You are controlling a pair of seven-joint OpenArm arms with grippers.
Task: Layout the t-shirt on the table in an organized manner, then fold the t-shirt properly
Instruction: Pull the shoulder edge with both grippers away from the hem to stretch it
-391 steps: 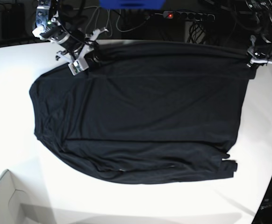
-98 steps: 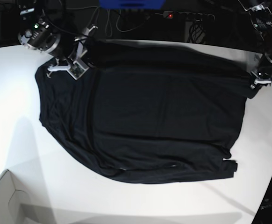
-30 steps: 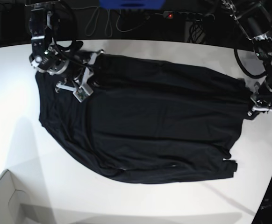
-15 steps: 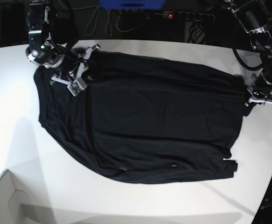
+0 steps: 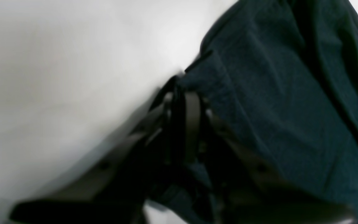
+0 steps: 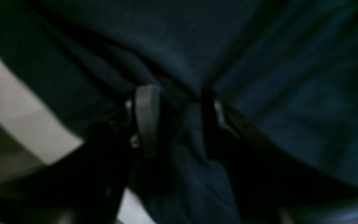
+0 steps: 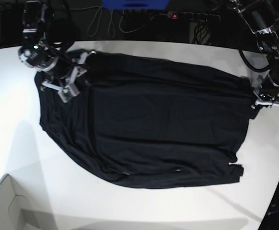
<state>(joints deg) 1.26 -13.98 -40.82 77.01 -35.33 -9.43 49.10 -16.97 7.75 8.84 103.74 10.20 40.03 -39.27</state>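
You are looking at the black t-shirt (image 7: 149, 120) lying spread across the white table (image 7: 15, 110), filling most of the middle of the base view. Its far edge is running from about 10 o'clock to 2 o'clock, and a folded cuff is lying at about 5 o'clock.

The right gripper (image 7: 72, 76) is sitting at the shirt's 10 o'clock corner. In the right wrist view the right gripper (image 6: 174, 102) is showing its jaws standing apart, with a ridge of dark fabric rising between them. The grey finger pad (image 6: 147, 118) is sitting just beside that ridge; you cannot tell whether the cloth is being pinched or merely lying in the gap.

The left gripper (image 7: 258, 101) is resting at the shirt's 3 o'clock corner, at the fabric's edge. In the left wrist view the left gripper (image 5: 183, 99) is showing its jaws nearly together, with the corner of the t-shirt (image 5: 275, 93) lying against the tips. The picture is blurred there, so you cannot tell whether the hem is being clamped. Bare table (image 5: 73, 62) is filling the 9 o'clock half of that view.

A white box corner (image 7: 5, 206) is sitting at 7 o'clock in the base view, apart from the shirt.
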